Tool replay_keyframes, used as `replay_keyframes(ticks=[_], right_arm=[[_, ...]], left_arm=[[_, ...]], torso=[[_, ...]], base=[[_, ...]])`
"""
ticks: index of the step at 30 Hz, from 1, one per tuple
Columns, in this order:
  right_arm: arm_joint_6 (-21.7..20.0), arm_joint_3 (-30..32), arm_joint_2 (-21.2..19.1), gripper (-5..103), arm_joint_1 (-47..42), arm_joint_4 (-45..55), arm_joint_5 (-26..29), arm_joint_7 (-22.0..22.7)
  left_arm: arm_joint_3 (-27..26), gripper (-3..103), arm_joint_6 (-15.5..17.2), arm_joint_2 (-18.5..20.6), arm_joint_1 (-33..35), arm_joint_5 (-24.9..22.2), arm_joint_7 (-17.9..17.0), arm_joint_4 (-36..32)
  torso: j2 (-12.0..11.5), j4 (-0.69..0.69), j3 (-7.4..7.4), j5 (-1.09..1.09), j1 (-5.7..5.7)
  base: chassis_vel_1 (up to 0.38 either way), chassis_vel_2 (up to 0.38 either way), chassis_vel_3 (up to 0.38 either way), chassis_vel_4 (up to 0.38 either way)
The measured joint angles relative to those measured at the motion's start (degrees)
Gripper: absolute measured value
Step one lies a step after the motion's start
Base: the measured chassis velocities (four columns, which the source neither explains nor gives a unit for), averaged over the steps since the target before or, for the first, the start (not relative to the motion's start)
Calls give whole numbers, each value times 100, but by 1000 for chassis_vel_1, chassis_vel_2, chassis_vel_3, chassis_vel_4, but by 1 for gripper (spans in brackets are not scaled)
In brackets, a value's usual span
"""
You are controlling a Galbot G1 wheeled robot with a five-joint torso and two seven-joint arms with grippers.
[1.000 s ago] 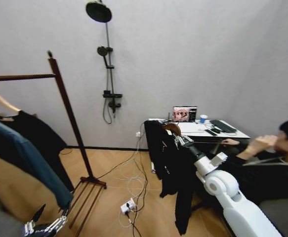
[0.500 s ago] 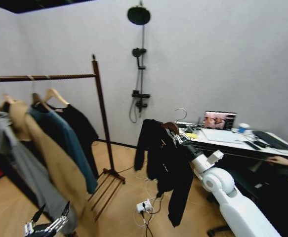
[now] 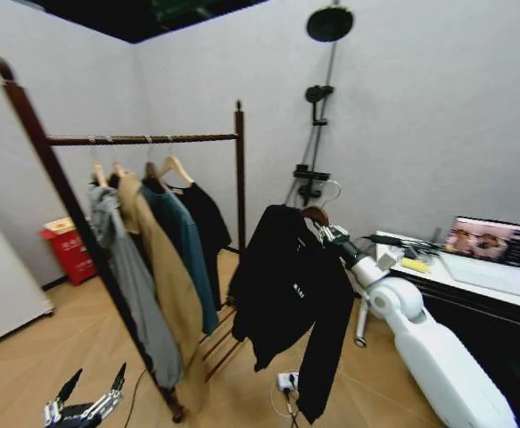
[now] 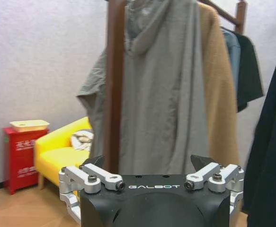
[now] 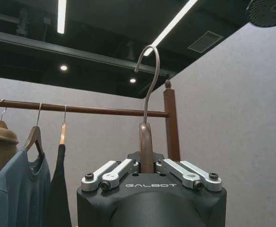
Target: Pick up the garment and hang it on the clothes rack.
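The garment (image 3: pixel 288 290), a long black jacket, hangs from a wooden hanger (image 3: pixel 314 215) whose metal hook (image 3: pixel 330 188) points up. My right gripper (image 3: pixel 326 234) is shut on the hanger's neck (image 5: pixel 146 142), and the hook (image 5: pixel 150 75) rises above the fingers. The clothes rack (image 3: pixel 144 139) stands left of the garment. Its rail (image 5: pixel 90 110) and far post (image 5: pixel 171 120) lie beyond the hook and do not touch it. My left gripper (image 3: pixel 86 407) hangs low at the lower left, open (image 4: pixel 149 163) and holding nothing, facing the near post (image 4: pixel 114 85).
On the rail hang a grey hoodie (image 3: pixel 130 267), a tan coat (image 3: pixel 166 276), a blue jacket (image 3: pixel 186 241) and a black top (image 3: pixel 208 218). A shower fixture (image 3: pixel 317 107) is on the wall. A desk with a laptop (image 3: pixel 491 242) stands right. A power strip (image 3: pixel 286 382) lies on the floor.
The whole picture has swung, so the camera turned left: the rack now stands wholly in view and the desk sits at the right edge. The right gripper still holds the hanger.
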Motion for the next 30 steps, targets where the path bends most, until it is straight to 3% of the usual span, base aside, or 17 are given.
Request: replay_keyframes(ticks=[11,16,23,30], right_arm=[[13,-816,185,9,1077,-991,-206,-33],[59,-1302,366,9,1954,-1714,-227,-250],[-137,-1689,535,9,2665,-1988,-236,-228],[-218,-2335,1139,9,3664,-2816,-518,-136]], left_arm=[[0,100,0,0,0,0,0,0],[0,100,0,0,0,0,0,0],[0,100,0,0,0,0,-1,0],[0,100,0,0,0,0,-1,0]], torso=[[-3,1,3,3,8],[-2,-2,1,0,3],[0,-1,-1,-1,-2],[-1,-1,1,1,0]], base=[[-39,127,140,-42],[-34,21,20,-23],[7,-2,-3,4],[0,0,0,0]])
